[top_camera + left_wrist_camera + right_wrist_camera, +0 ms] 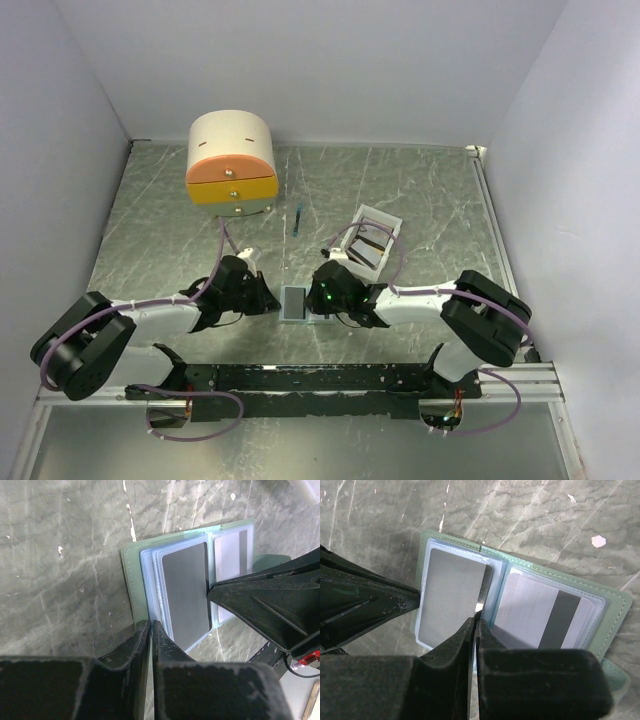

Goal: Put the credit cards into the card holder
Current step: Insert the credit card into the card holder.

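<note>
Item: pale green, wallet-like card holder (293, 303) with clear plastic sleeves, lying open and flat on the grey marbled table (430, 190), at lower centre of the overhead view, directly between the two grippers. Left gripper (150, 627): jaws are standing nearly together on the holder's outer edge, at bottom centre of the left wrist view, with only a thin slot showing between them. Right gripper (475, 622): jaws are standing closed, tips resting against the spine-side edge of the dark grey rectangular credit card (185, 597); whether they are pinching that edge or merely pressing it cannot be told. The card is lying on the sleeve page nearer the left gripper, its long axis running parallel to the spine, up and down the left wrist frame; the right gripper is meeting it across the short axis, from the right of that frame. A second card, pale with a dark stripe (565, 620), is sitting in the opposite page. Judgement: the dark card is calling for a straight push away from the spine, toward the left gripper bracing the holder; the right arm is the one placed for it.
</note>
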{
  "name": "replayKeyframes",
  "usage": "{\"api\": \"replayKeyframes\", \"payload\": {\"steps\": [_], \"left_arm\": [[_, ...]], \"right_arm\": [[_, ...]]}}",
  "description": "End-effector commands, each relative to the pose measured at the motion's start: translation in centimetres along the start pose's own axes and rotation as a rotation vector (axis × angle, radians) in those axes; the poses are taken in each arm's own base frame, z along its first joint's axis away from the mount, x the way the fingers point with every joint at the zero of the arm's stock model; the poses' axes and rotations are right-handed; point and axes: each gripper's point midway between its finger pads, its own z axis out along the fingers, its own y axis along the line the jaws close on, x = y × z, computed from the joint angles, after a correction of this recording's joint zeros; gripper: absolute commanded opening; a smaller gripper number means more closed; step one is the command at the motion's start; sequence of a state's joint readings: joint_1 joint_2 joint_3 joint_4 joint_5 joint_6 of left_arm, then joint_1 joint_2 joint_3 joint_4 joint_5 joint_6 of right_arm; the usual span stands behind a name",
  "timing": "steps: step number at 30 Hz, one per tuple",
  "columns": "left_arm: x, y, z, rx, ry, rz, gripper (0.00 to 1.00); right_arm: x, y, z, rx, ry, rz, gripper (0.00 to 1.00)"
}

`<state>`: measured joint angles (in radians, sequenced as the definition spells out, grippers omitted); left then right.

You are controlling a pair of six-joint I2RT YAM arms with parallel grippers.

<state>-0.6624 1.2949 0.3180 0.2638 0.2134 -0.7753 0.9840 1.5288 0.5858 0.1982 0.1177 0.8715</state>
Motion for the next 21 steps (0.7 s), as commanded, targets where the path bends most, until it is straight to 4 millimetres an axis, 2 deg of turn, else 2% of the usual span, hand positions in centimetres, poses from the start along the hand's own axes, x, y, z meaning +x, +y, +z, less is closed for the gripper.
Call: {"api": "replayKeyframes", "payload": {"steps": [1, 6, 9, 11, 16, 21], "left_arm": [[0.0, -0.5, 0.1, 0.037, 0.002, 0.003, 0.16], [0.0, -0.5, -0.1, 0.030, 0.007, 0.006, 0.16], [-0.4, -0.7, -0.4, 0.024, -0.003, 0.012, 0.18], [-0.8, -1.0, -0.6, 0.027, -0.017, 0.014, 0.21], [-1.5, -1.9, -1.0, 0.062, -0.044, -0.007, 0.28], [-1.0, -2.0, -0.6, 0.081, -0.016, -0.022, 0.32]], "right_arm": [[0.4, 0.8, 0.2, -0.042, 0.004, 0.018, 0.04], [-0.5, -0.2, -0.4, 0.029, -0.016, -0.023, 0.04], [-1.3, -0.5, -1.2, 0.068, -0.029, -0.055, 0.11], [-1.7, -0.4, -1.5, 0.077, -0.034, -0.063, 0.15], [-1.9, -0.4, -1.6, 0.091, -0.035, -0.076, 0.16], [-1.9, 0.4, -1.2, 0.089, -0.017, -0.101, 0.19]]}}
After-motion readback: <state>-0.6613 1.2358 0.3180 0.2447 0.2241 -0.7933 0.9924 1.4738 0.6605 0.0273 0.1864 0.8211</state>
